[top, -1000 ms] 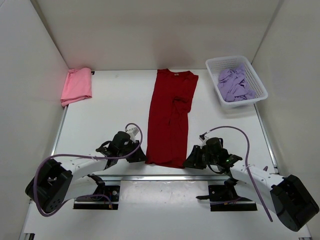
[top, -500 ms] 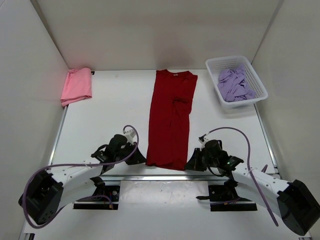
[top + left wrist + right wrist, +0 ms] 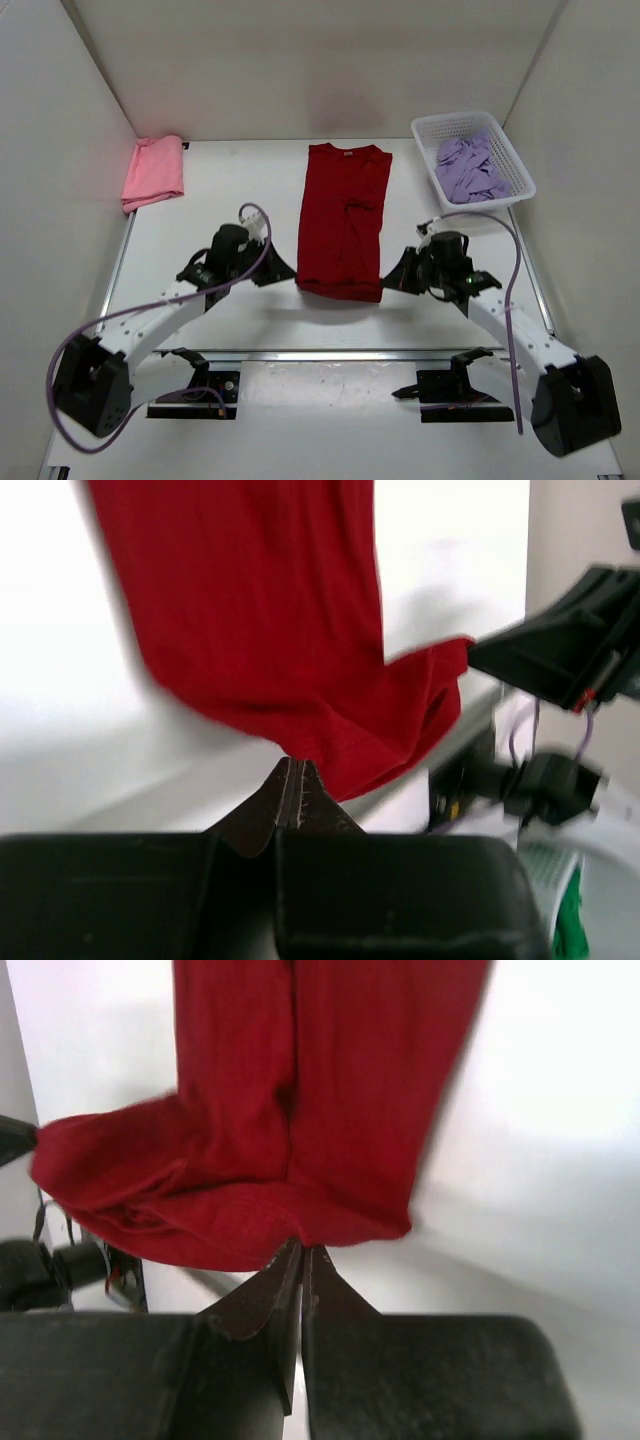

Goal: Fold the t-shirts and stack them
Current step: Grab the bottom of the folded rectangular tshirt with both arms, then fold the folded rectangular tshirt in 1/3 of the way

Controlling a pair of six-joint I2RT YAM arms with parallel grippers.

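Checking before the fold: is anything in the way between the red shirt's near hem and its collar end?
Nothing visible. The left claw and right claw grip the dark red shirt's hem; the pink shirt and basket sit off to the sides.

The dark red shirt (image 3: 342, 220) at the centre is soft matt cloth, as are the pink shirt (image 3: 153, 172) at ten o'clock and the lavender shirt (image 3: 470, 168) at two o'clock. The basket (image 3: 491, 202) around the lavender one is white perforated plastic. The table (image 3: 220, 200) is smooth, matt white.
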